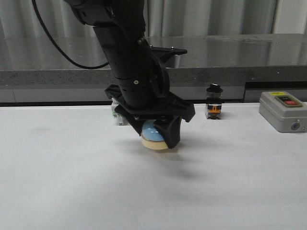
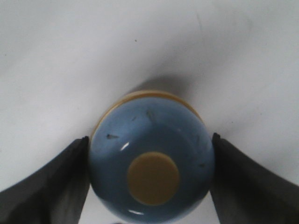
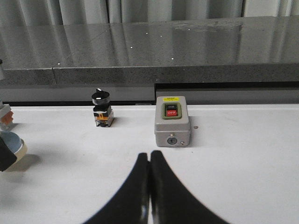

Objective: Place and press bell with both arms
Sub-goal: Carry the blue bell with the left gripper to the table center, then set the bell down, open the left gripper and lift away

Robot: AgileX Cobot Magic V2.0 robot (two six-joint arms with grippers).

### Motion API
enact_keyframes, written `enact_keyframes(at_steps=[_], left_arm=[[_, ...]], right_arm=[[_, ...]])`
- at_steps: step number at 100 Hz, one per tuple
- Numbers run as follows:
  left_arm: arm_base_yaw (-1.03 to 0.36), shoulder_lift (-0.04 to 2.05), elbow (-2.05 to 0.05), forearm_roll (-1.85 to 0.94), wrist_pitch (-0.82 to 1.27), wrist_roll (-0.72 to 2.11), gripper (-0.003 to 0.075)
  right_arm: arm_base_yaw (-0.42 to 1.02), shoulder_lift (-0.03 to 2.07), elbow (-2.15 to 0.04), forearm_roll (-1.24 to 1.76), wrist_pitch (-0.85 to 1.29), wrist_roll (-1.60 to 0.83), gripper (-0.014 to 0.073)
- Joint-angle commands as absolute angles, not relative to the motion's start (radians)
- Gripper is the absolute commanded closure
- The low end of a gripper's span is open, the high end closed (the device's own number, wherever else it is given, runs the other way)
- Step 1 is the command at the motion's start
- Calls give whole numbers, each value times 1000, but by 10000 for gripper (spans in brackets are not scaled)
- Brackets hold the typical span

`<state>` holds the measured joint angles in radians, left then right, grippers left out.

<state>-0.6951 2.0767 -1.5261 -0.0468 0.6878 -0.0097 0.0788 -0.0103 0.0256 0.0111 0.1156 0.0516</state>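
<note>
The light-blue bell [image 1: 152,132] with its cream base sits low between the fingers of my left gripper [image 1: 156,139], near the middle of the white table [image 1: 72,182]. I cannot tell whether its base touches the table. In the left wrist view the bell [image 2: 152,140] fills the gap, and both dark fingers [image 2: 65,186] press against the sides of the dome, the cream button [image 2: 153,178] facing up. My right gripper [image 3: 149,158] is shut and empty, well above the table; it is out of the front view. The bell's edge [image 3: 14,142] shows at that view's far left.
A black-capped switch [image 1: 213,101] stands at the back, right of the bell, also in the right wrist view [image 3: 101,109]. A grey on/off switch box [image 1: 282,111] sits at the far right [image 3: 172,121]. A white switch [image 1: 116,114] is mostly hidden behind the left arm. A grey ledge [image 1: 240,72] runs behind the table.
</note>
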Motion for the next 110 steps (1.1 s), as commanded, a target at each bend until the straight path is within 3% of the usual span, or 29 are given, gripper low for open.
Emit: enact_keyframes(at_steps=[1, 24, 50, 64, 110], left_arm=[[-704, 2030, -1561, -59, 651, -8, 533], [-704, 2056, -1561, -75, 678, -8, 505], [-704, 2056, -1561, -118, 678, 44, 197], [-704, 2056, -1561, -131, 678, 44, 108], [-704, 1947, -1561, -138, 693, 42, 91]], right_arm=[[73, -29, 12, 0, 33, 50, 654], [73, -29, 12, 0, 33, 50, 654], [73, -29, 12, 0, 33, 50, 654], [73, -29, 12, 0, 33, 50, 654], [73, -29, 12, 0, 33, 50, 654]])
